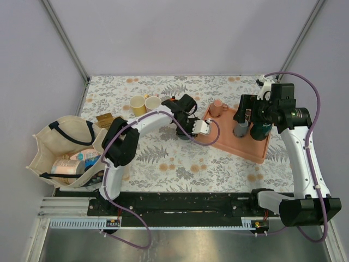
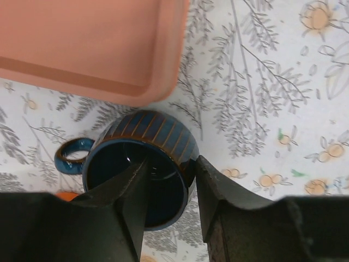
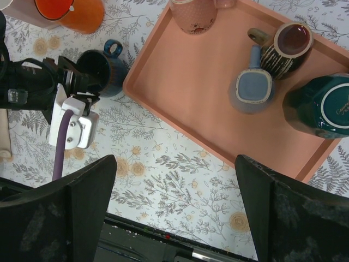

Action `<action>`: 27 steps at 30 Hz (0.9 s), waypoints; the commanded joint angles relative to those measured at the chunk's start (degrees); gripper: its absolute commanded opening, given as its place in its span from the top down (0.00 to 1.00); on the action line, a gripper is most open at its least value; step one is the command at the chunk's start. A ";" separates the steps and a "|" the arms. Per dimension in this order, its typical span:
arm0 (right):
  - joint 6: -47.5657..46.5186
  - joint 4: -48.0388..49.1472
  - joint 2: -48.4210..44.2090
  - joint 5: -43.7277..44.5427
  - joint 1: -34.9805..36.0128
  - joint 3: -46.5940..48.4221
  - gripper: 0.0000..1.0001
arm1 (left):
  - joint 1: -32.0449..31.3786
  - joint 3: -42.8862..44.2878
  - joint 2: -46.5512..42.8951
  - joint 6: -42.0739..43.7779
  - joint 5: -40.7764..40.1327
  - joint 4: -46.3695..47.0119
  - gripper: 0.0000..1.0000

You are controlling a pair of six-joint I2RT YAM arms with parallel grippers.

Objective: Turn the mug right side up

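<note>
The dark blue mug [image 2: 152, 136] with brown stripes sits on the flowered table just off the pink tray's [image 2: 82, 43] left corner. It is tilted, with its dark opening turned toward my left wrist and its handle [image 2: 73, 155] to the left. My left gripper [image 2: 172, 164] is closing on its rim, one finger inside and one outside. The mug also shows in the right wrist view [image 3: 103, 68], with the left gripper [image 3: 76, 82] at its mouth. My right gripper [image 3: 174, 161] is open and empty, high above the tray.
The tray [image 3: 191, 93] holds a pink mug [image 3: 193, 13], an upside-down grey-blue mug [image 3: 253, 87], a striped dark mug [image 3: 286, 46] and a teal mug [image 3: 322, 106]. An orange cup [image 3: 76, 13] lies behind the blue mug. Two yellow cups [image 1: 144, 103] and a cloth bag [image 1: 65, 150] are at the left.
</note>
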 commanded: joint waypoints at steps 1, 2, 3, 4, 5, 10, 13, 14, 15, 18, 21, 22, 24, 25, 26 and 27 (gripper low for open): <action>-0.35 0.74 -1.08 -0.69 -0.57 -0.37 0.01 | 0.41 6.52 2.85 2.35 -1.08 2.48 0.59; -0.43 0.56 -0.99 -0.52 -0.49 -0.37 0.00 | 0.49 7.84 3.64 2.53 -1.17 2.13 0.60; -0.70 0.56 -0.82 -0.60 -0.57 -0.37 0.01 | 0.67 9.24 4.60 2.35 -1.17 1.78 0.60; -1.05 0.56 -0.73 -0.34 -0.66 -0.45 0.00 | 0.67 10.56 5.48 2.18 -1.17 1.69 0.60; -1.40 0.56 -0.55 0.01 -0.75 -0.72 0.01 | 0.84 11.62 6.36 2.18 -1.35 1.42 0.60; -1.93 0.47 0.24 0.81 -1.10 -0.98 0.00 | 2.07 16.28 9.71 4.20 -1.70 1.95 0.60; -2.02 0.47 0.76 0.54 -1.10 -1.24 0.00 | 2.69 19.09 11.55 4.90 -2.31 1.77 0.60; -2.10 0.47 0.77 0.63 -1.10 -1.16 0.01 | 2.69 19.97 12.17 5.08 -2.75 1.86 0.60; -2.10 0.47 1.11 0.63 -1.19 -1.16 0.00 | 2.78 21.37 12.95 5.08 -3.36 1.77 0.60; -2.37 0.47 1.56 0.72 -1.19 -0.89 0.00 | 2.95 23.84 14.80 4.81 -4.59 1.86 0.61; -2.54 0.47 1.82 0.80 -1.10 -0.63 0.00 | 3.04 25.16 15.95 4.38 -5.30 1.86 0.61; -2.72 0.30 1.82 0.80 -1.10 -0.54 0.01 | 3.04 25.25 15.86 4.20 -5.13 1.60 0.61; -2.72 0.12 1.91 0.98 -1.19 -0.45 0.01 | 2.87 24.64 14.46 3.41 -3.90 1.95 0.55; -2.72 0.04 1.91 0.98 -1.10 -0.54 0.01 | 2.69 23.94 13.41 2.97 -3.55 2.47 0.51; -2.72 -0.05 1.91 1.07 -1.19 -0.54 0.01 | 2.60 22.46 11.92 2.45 -3.37 3.43 0.47; -4.46 -0.14 2.08 0.98 -1.19 -0.63 0.00 | 2.43 20.96 10.26 1.83 -3.02 5.01 0.44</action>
